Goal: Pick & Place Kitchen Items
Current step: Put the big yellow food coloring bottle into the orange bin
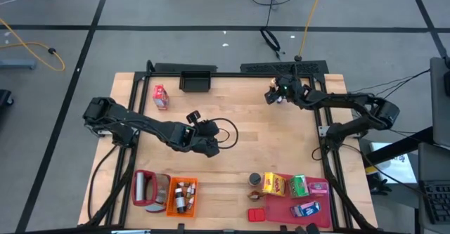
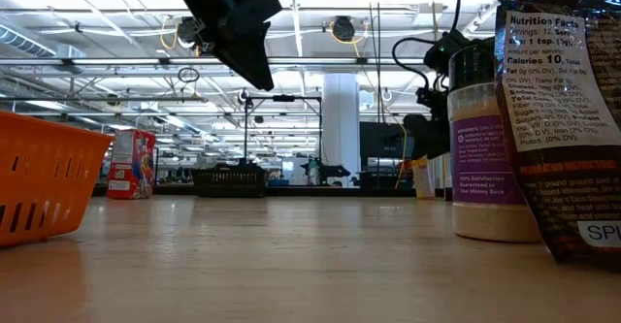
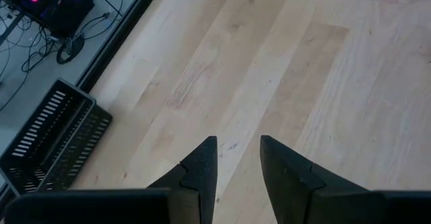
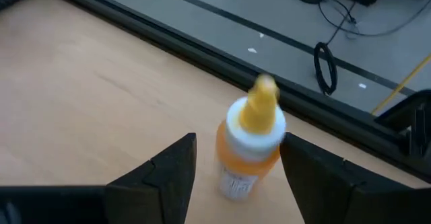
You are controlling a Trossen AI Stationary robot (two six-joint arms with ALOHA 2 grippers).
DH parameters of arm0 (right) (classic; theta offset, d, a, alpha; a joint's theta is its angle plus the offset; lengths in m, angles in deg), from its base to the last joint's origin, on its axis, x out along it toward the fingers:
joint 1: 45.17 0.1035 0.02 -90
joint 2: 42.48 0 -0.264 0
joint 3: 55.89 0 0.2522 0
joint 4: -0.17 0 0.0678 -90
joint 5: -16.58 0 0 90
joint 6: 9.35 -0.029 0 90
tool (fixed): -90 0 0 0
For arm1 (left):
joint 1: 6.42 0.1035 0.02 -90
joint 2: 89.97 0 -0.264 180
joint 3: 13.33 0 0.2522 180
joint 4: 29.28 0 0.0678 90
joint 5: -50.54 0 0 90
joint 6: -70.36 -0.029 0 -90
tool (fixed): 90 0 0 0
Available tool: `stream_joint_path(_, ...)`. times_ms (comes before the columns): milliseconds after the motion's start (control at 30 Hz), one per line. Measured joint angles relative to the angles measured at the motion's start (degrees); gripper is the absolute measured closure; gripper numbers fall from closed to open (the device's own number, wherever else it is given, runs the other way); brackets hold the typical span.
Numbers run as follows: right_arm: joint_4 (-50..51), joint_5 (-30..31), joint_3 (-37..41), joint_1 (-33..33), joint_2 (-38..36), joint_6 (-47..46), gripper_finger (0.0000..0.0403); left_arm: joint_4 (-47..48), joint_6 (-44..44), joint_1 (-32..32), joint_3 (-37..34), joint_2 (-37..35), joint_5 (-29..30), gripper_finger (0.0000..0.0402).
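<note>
Orange bottle (image 4: pixel 248 146) upright, yellow nozzle skyward

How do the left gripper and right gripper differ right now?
The left gripper hangs over bare wood near the table's middle, its fingers a narrow gap apart with nothing between. The right gripper is at the far right edge, open wide around an upright orange bottle. Both point down at the table.

Both arms are dark, almost black, built of jointed segments with rounded housings at the joints. A thin black cable (image 1: pixel 226 130) loops out beside the left gripper (image 1: pixel 211 148). The right gripper (image 1: pixel 275 93) is equally dark. In the wrist views the fingers (image 3: pixel 202 167) are matte black, wedge-shaped, tapering to blunt tips.
</note>
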Motion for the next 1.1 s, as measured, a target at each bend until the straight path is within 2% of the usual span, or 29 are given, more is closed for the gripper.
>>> stream_joint_path(300, -6.5, -0.08, -0.04, -1.68, 4.52, 0.39, 0.0213, -0.02, 0.12, 0.0, 0.0, 0.0, -0.02, 0.0289)
stream_joint_path(500, -7.03, -0.23, -0.04, -1.7, 5.76, -0.03, 0.0264, 0.0, 0.12, 0.0, 0.0, 0.0, -0.04, 0.0289)
stream_joint_path(667, -6.64, -2.76, -0.04, -1.27, 4.82, -0.11, 0.0265, -0.02, 0.12, 0.0, 0.0, 0.0, -0.02, 0.0289)
stream_joint_path(867, -5.78, -7.78, -0.02, 2.74, -1.23, -1.34, 0.0265, -2.34, -0.27, 0.0, 0.0, 0.0, 0.26, 0.0289)
stream_joint_path(1100, -4.79, -9.45, 0.0, 14.07, -13.51, -2.17, 0.0265, -7.74, -3.18, 0.0, 0.0, 0.0, -0.15, 0.0289)
